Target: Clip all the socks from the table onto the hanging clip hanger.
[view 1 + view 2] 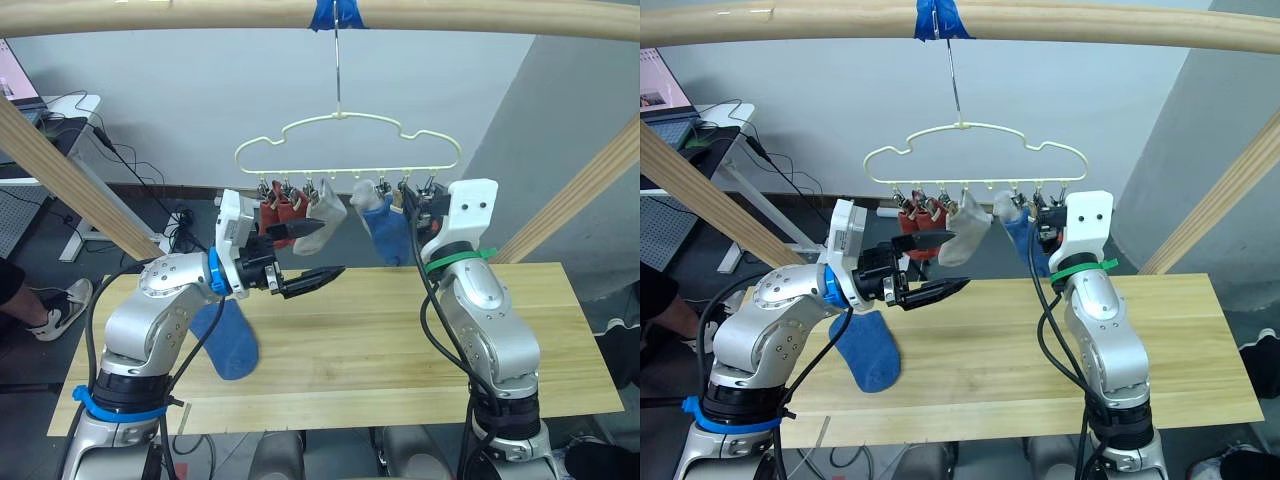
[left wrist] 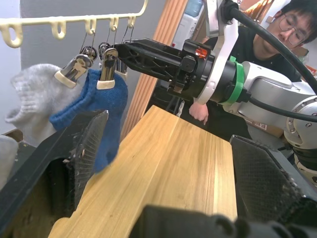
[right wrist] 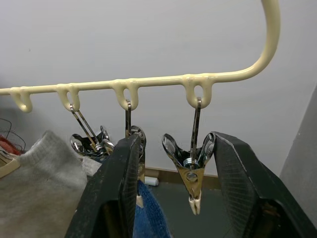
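The clip hanger is being hung from a rail, five socks clipped on. One blue sock is lying on the table, near left. The left gripper is being held spread above the table; the right gripper is being held spread around an empty clip.

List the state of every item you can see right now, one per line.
Clip hanger: hanging from the taped rail.
Red socks: clipped.
Grey socks: clipped.
Clipped blue sock: hanging.
Last blue sock: lying on the table.
Left tool: open, empty.
Right tool: open around an empty clip.
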You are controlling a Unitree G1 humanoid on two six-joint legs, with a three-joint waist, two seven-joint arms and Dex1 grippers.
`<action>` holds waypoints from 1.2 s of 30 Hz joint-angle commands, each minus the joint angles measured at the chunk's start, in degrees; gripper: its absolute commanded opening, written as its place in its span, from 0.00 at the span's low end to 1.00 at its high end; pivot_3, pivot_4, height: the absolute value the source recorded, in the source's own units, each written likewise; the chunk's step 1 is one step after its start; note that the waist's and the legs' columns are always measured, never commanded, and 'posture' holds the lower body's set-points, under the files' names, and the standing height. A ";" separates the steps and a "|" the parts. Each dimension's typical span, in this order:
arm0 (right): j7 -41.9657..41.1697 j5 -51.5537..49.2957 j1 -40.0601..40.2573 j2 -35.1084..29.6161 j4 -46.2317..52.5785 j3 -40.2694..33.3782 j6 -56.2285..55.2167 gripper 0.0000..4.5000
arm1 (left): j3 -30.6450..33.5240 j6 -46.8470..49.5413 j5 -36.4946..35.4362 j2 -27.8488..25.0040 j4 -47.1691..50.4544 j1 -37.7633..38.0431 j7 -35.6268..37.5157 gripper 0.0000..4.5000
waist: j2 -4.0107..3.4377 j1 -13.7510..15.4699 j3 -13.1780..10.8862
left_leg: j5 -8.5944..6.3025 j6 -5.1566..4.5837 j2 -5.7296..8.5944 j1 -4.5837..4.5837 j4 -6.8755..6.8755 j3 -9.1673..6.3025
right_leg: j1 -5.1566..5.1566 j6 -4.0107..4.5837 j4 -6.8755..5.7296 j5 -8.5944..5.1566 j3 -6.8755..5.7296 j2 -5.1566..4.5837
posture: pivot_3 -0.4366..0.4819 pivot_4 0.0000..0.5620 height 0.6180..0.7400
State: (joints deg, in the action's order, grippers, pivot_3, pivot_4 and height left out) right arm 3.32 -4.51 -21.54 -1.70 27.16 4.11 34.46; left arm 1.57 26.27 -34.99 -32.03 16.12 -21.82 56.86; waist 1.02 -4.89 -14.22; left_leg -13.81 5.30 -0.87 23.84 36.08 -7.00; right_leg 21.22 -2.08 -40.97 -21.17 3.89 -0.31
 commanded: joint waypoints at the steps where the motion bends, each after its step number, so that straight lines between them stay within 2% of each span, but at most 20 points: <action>1: -0.24 0.30 -1.21 0.54 0.35 -0.42 -1.58 0.51 | 0.05 -1.08 0.14 0.04 1.64 -0.18 -0.26 1.00 | 0.00 0.00 0.00 | 0.00 0.00 0.00 0.00 0.00 0.00 | 0.00 0.00 0.00 0.00 0.00 0.00 | 0.43 0.45 1.00; 13: -0.15 0.08 -2.23 1.31 -1.46 -1.33 -2.43 0.51 | 0.02 -2.28 0.56 0.04 0.33 -0.07 0.41 1.00 | 0.00 0.00 0.00 | 0.00 0.00 0.00 0.00 0.00 0.00 | 0.00 0.00 0.00 0.00 0.00 0.00 | 0.44 0.45 1.00; 16: -0.25 -0.04 -2.23 1.47 -1.60 -1.40 -2.82 0.38 | -0.01 -2.71 0.68 -0.01 -0.04 0.12 0.80 1.00 | 0.00 0.00 0.00 | 0.00 0.00 0.00 0.00 0.00 0.00 | 0.00 0.00 0.00 0.00 0.00 0.00 | 0.44 0.45 1.00; 20: -0.60 -0.16 -2.10 1.26 -1.35 -1.58 -2.93 0.10 | -0.31 -3.28 0.80 0.02 -0.09 0.45 1.05 1.00 | -0.01 0.00 0.00 | 0.00 0.00 0.00 0.00 0.00 0.00 | 0.00 0.00 0.00 0.00 0.00 0.00 | 0.43 0.45 1.00; 22: -0.89 -0.23 -1.88 0.96 -1.06 -1.78 -2.85 0.00 | -0.46 -3.61 0.94 0.08 -0.07 0.76 1.19 1.00 | -0.01 0.00 0.00 | 0.00 0.00 0.00 0.00 0.00 0.00 | 0.00 0.00 0.00 0.00 0.00 0.00 | 0.43 0.45 1.00; 36: -5.01 -2.52 -1.75 -1.62 0.30 -3.47 -0.47 0.00 | -0.67 -5.02 1.71 0.09 -0.93 1.46 2.33 1.00 | -0.01 0.02 0.00 | 0.00 0.00 0.00 0.00 0.00 0.01 | 0.00 0.00 -0.01 0.00 0.01 0.00 | 0.43 0.43 1.00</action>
State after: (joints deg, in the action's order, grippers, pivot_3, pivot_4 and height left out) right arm -0.71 -5.96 -23.08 -2.58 24.42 1.59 33.76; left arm 0.53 22.87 -33.36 -31.88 14.89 -20.59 58.46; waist 1.01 -4.87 -14.23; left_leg -13.80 5.30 -0.87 23.84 36.08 -6.99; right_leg 21.23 -2.08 -40.98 -21.17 3.89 -0.31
